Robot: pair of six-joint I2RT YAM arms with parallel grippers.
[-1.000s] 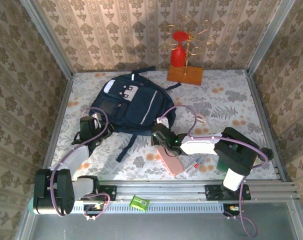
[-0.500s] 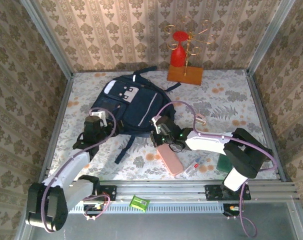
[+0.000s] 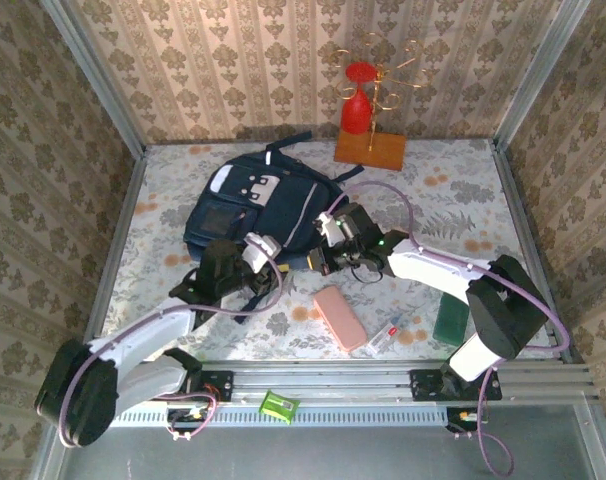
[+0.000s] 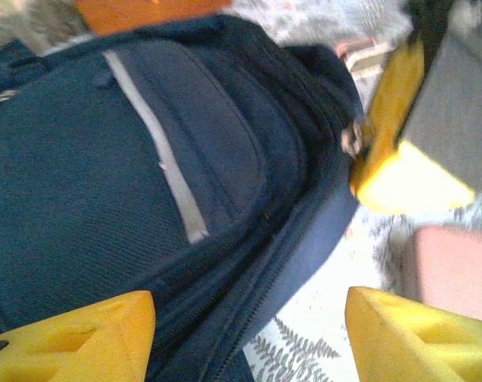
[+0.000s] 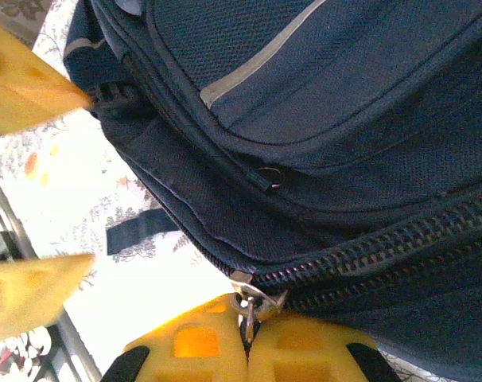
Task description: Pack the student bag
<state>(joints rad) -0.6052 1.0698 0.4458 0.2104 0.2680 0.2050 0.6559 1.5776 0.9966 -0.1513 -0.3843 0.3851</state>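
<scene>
The student bag [image 3: 248, 205] lies flat just ahead of both claws on the floral-covered bench [image 3: 453, 200]. The right claw [image 5: 247, 320] is clenched on its zipper pull [image 5: 249, 305]. The left claw [image 4: 249, 326], close alongside, stands released over the bag's edge. Damask-papered walls [image 3: 233, 70] enclose the bench.

Overhead view: bright, even light, sharp focus, faint soft shadows on the pale floral table cover [image 3: 453, 215] | Left wrist view: smeared and soft throughout; large dark navy fabric backpack [image 4: 106, 199] dim, table cover blown out white | Right wrist view: sharper, small metal zip pull [image 5: 247, 306] crisp, table cover glaring white.
</scene>
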